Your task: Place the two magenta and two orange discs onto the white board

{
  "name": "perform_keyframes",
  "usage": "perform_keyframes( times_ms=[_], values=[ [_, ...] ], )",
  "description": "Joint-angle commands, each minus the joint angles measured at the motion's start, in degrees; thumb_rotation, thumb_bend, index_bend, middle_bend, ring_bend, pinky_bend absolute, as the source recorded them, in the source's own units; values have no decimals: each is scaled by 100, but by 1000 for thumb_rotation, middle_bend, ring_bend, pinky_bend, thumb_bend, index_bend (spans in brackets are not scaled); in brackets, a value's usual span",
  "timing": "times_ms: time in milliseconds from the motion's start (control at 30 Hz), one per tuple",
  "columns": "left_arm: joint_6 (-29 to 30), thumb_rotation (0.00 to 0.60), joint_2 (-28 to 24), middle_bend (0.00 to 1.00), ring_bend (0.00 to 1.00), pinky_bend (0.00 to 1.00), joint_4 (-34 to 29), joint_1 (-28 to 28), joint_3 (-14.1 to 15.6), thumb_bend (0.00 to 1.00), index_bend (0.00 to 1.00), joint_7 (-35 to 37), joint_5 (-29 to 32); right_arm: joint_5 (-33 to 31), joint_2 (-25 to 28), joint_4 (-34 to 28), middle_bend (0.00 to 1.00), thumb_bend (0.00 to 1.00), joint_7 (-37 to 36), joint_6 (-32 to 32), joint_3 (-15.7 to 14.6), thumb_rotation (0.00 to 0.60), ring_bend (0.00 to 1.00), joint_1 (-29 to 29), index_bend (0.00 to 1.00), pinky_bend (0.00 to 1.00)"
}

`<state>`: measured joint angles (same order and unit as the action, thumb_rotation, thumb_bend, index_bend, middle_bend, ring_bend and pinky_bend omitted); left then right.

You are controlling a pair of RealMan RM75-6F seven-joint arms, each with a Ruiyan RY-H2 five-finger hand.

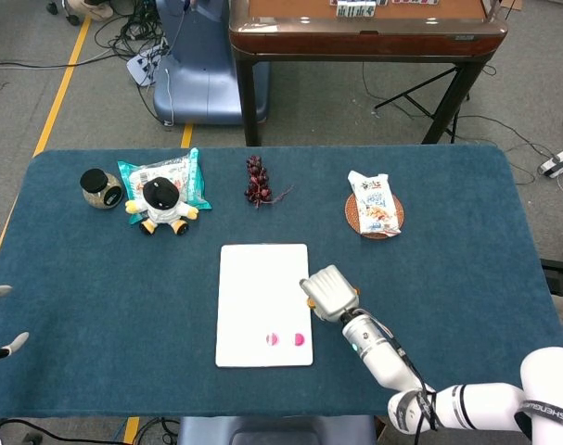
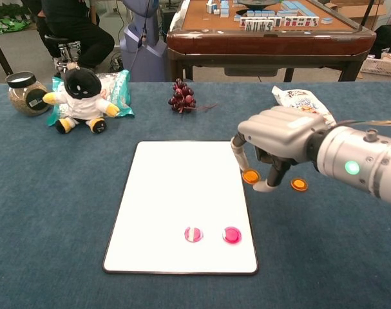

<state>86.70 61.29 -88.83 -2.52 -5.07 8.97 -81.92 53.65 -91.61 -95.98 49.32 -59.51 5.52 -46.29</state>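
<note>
Your right hand (image 2: 272, 143) has a matte grey shell with pale, white-tipped fingers (image 2: 238, 151). Behind it, the forearm is a glossy white cylinder carrying a lit green indicator beside a dark wrist band.

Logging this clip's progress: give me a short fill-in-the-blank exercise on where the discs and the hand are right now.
1. The right hand pinches an ___ disc.
2. The number of magenta discs lying on the white board is ___.
3. The second orange disc lies on the blue ___, off the board.

Missing words: orange; two; table
</note>
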Motion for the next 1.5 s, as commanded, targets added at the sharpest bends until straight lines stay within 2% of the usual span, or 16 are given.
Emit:
perform_keyframes(
  times_ms=[33, 367, 667, 733, 833, 933, 1067, 1200, 1333, 1500],
  values=[
    [-3, 600, -8, 302, 342, 522, 7, 2, -4, 46, 328, 27, 6, -279, -184, 279, 1000, 277, 33, 98, 279, 600, 1000, -240, 518, 1000],
    [29, 600, -22, 302, 343, 522, -9, 12, 20, 46, 328, 64, -62, -1015, -696, 1159, 1000, 284, 144, 377, 623, 600, 1000, -736, 517, 1000],
    [41, 600, -49, 302, 342, 522, 6, 24, 10, 46, 328, 165, -54, -1231, -1092, 1820, 1000, 273, -11, 640, 716, 600, 1000, -1051, 518, 1000],
    [43, 600, -53, 302, 342, 522, 13, 26, 12, 46, 329, 190, -60, -1250, -1137, 1876, 1000, 243, -64, 687, 706, 600, 1000, -1082, 491, 1000],
    [40, 600, -58, 302, 342, 522, 17, 25, 18, 46, 329, 201, -71, -1202, -1159, 1894, 1000, 173, -165, 710, 679, 600, 1000, -1098, 390, 1000],
    [53, 600, -61, 302, 342, 522, 12, 30, 23, 46, 329, 203, -86, -1137, -1160, 1886, 1000, 120, -235, 681, 655, 600, 1000, -1099, 310, 1000],
    [64, 600, -60, 302, 343, 522, 12, 34, 19, 46, 329, 200, -83, -1049, -1102, 1804, 1000, 105, -310, 612, 623, 600, 1000, -1085, 276, 1000],
    [46, 600, -51, 302, 342, 522, 24, 24, 16, 46, 329, 188, -73, -1015, -915, 1559, 1000, 117, -214, 449, 524, 600, 1000, -1027, 276, 1000],
    [28, 600, -39, 302, 342, 522, 29, 14, 14, 46, 329, 158, -63, -971, -554, 1064, 1000, 182, -47, 112, 362, 600, 1000, -863, 315, 1000],
    [40, 600, -22, 302, 342, 522, 13, 12, 18, 46, 329, 85, -72, -913, -51, 519, 1000, 197, 54, -251, 68, 600, 1000, -561, 344, 1000]
  ],
)
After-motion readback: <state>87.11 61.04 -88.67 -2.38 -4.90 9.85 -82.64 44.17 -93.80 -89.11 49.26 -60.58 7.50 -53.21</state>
